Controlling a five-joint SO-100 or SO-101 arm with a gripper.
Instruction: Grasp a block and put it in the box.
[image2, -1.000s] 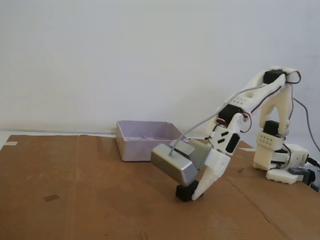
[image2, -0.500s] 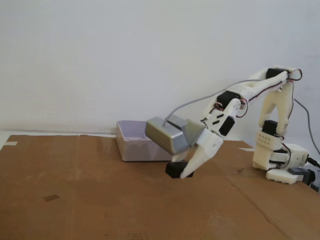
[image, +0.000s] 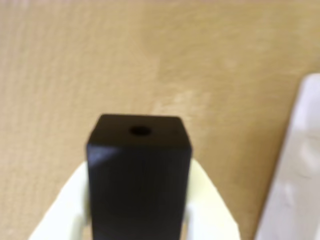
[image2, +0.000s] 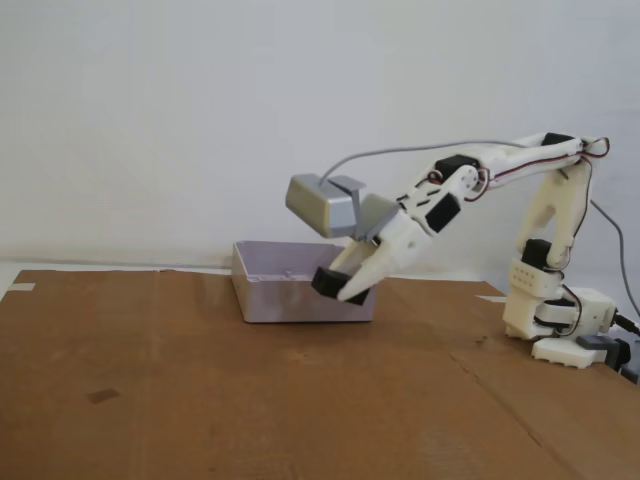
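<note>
The gripper (image2: 345, 287) is closed on the block (image2: 330, 283), which sits pinched between the two white fingers (image: 62, 210) w/ its top end sticking out past the tips. In the wrist view the block (image: 139, 175) fills the lower middle, a small round hole in its end face, fingers hugging both sides. It's off the cardboard (image2: 180, 380) and hangs in the air at the box's near right corner, about level w/ the rim.

The box (image2: 290, 290) is the landmark here. In the fixed view the block overlaps the box's front right wall; whether it's truly over the inside or just in front of the wall, can't tell from this angle. Wrist view shows only a pale blurred edge, prob. the box (image: 295, 175), off to the right of the block, w/ bare cardboard directly under it.

Risks, as I judge them:
- Letting go now: block prob. lands outside, or hits the rim and tips off onto the cardboard.
- Going lower before moving further over the box: block or fingertips could knock the wall and shove the light box away.
- Grip is only on the lower part of the block, so a bump vs. the wall could twist it loose.
- The grey camera (image2: 320, 205) on the wrist sits above the box; no clash seen.
</note>
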